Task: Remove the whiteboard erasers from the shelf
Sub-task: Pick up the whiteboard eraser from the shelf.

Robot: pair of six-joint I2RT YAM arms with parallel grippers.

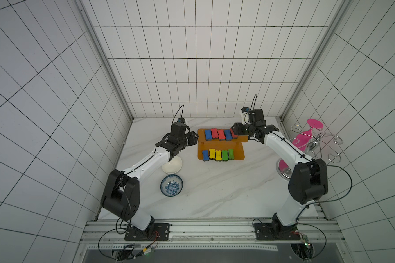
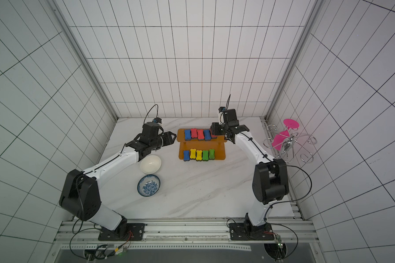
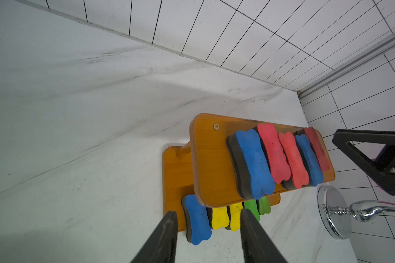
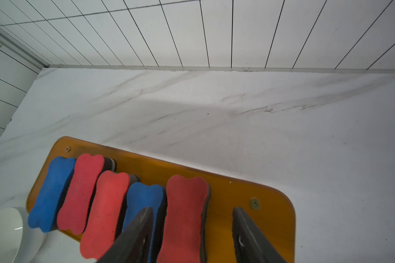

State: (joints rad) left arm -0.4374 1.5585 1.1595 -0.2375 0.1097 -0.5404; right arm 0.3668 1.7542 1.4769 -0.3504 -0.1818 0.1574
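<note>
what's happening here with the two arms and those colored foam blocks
Two robot arms are about to clear whiteboard erasers off the orange shelf. All ten are still on it, five per board. The right claw is open with a finger on each side of the red eraser at the upper board's end, not gripping it. The left claw is open and empty by the shelf's other end. A white bowl and a blue-patterned bowl sit near the left arm.

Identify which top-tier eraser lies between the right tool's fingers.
The red eraser at the end of the row: the open right tool straddles it alone, without yet closing on it.
</note>
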